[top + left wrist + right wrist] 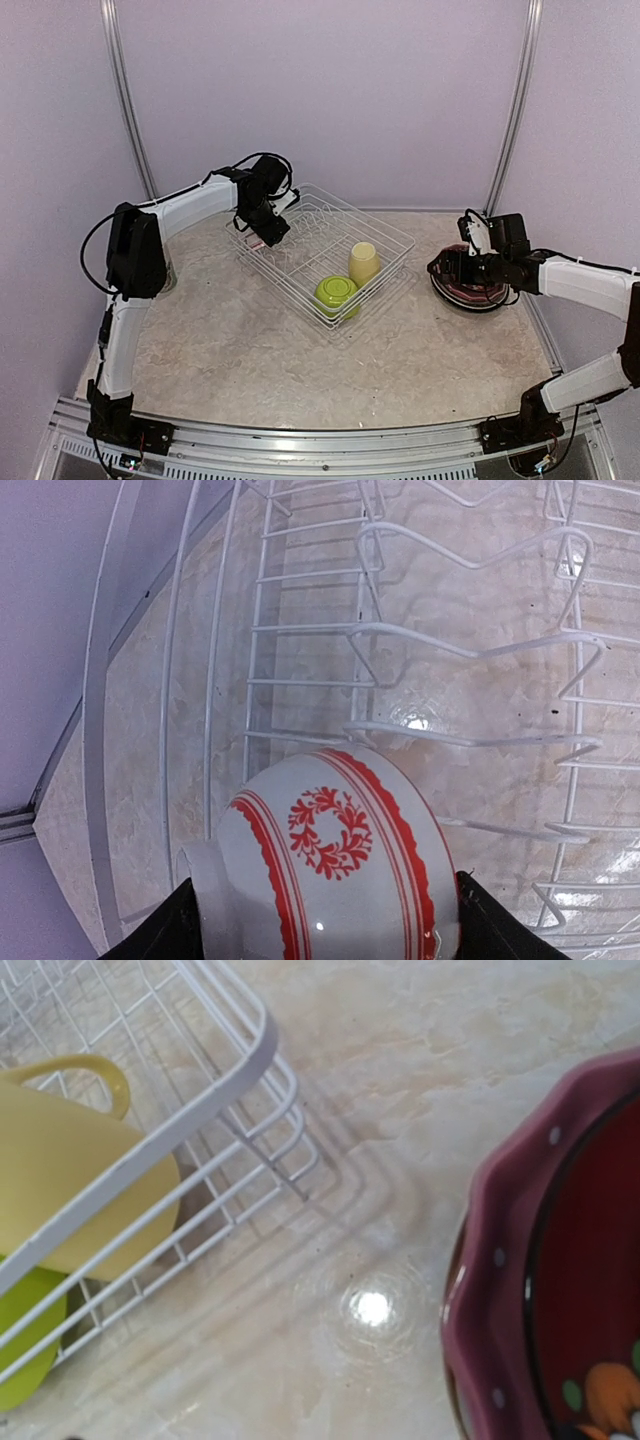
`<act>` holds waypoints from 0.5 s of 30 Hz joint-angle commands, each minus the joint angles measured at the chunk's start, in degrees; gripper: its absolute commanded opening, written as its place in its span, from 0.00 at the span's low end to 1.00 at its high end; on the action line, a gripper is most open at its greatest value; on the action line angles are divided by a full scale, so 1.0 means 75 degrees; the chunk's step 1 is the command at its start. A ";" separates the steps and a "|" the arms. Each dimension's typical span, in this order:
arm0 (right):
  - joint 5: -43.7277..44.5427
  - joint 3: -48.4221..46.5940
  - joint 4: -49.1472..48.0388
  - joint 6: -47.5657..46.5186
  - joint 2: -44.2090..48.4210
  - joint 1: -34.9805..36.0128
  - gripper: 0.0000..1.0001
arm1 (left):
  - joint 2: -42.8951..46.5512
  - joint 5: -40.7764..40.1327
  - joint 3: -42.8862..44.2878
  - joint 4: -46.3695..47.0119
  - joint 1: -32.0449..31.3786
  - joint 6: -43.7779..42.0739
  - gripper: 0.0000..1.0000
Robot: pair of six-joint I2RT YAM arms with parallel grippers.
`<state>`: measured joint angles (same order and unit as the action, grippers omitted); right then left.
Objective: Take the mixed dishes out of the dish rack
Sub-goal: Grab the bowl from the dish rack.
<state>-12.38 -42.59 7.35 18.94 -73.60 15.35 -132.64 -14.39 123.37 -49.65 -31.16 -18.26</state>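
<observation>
The white wire dish rack (285,288) sits mid-table. A lime green bowl (337,293) and a pale yellow cup (363,263) lie in its near right corner. My left gripper (262,236) hangs over the rack's left corner, shut on a small red-white bowl (330,865) held sideways between its black fingers (165,935) just above the rack wires (400,630). My right gripper (446,266) hovers over the left side of a stack of plates (472,290); its fingers do not show in the right wrist view. That view shows the pink-dotted plate (490,1260) with a red plate (590,1260) on it.
The rack's plate slots hold nothing. The right wrist view shows the rack rim (190,1120), the yellow cup (70,1180) and the green bowl (25,1345) behind it. Bare marble-look tabletop (250,350) lies in front of the rack. Purple walls enclose the table.
</observation>
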 commanded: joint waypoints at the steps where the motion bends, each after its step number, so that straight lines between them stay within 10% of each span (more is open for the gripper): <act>1: 0.0034 0.0066 -0.0114 0.0086 0.0083 0.0136 1.00 | 0.0435 -0.0321 -0.0334 -0.0058 0.0064 0.0010 0.64; 15: 0.0250 -0.0155 0.0049 0.0106 0.0105 0.0173 1.00 | 0.1182 -0.0343 -0.0253 0.0455 0.0139 0.0826 0.54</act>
<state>-11.77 -42.59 7.35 19.29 -73.60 15.86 -130.61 -16.69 121.08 -47.44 -30.96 -16.10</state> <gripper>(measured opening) 0.997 0.727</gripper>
